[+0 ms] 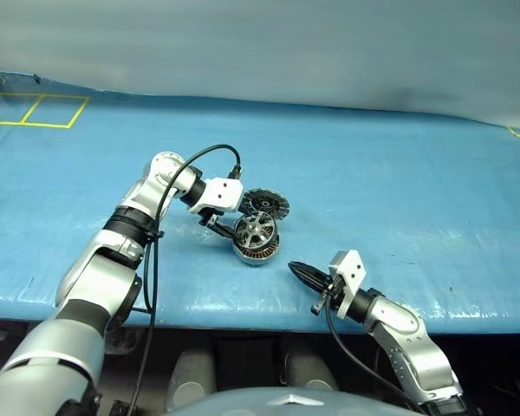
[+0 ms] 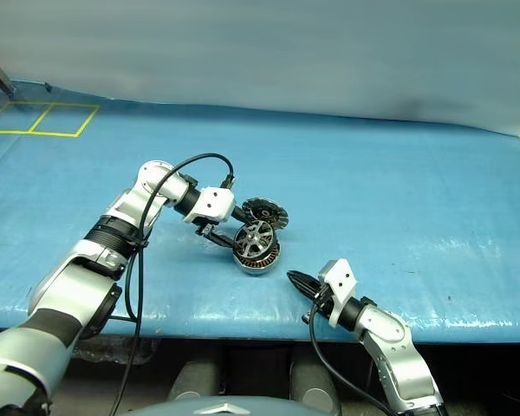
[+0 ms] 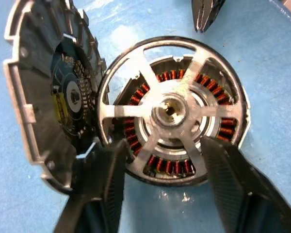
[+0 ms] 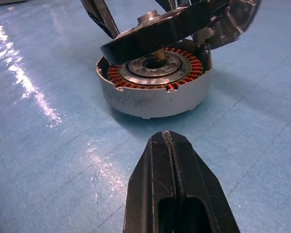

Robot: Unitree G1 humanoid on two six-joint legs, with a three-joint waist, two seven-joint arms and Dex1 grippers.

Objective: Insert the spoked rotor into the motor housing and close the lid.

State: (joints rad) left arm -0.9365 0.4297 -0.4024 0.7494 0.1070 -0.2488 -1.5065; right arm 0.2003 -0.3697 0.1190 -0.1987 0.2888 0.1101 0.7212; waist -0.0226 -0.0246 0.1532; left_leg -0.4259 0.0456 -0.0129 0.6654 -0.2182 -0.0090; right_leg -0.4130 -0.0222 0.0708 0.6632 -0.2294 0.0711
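Seating the spoked rotor (image 1: 254, 228) on the motor housing (image 1: 256, 250) is the step in hand: in the eye view the left gripper (image 1: 218, 227) sits beside both, the lid (image 1: 266, 204) propped just behind. The left wrist view shows its fingers (image 3: 99, 187) spread either side of the rotor's rim, gripping nothing I can confirm. The right wrist view shows the rotor tilted over the windings, unseated, and the right gripper (image 4: 170, 160) shut, empty, pointing at the housing. Next, levelling the rotor; the leaning lid crowds it.

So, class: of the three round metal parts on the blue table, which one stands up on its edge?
The lid: it stands on edge, leaning beside the motor housing, while the spoked rotor sits tilted on the housing's top.
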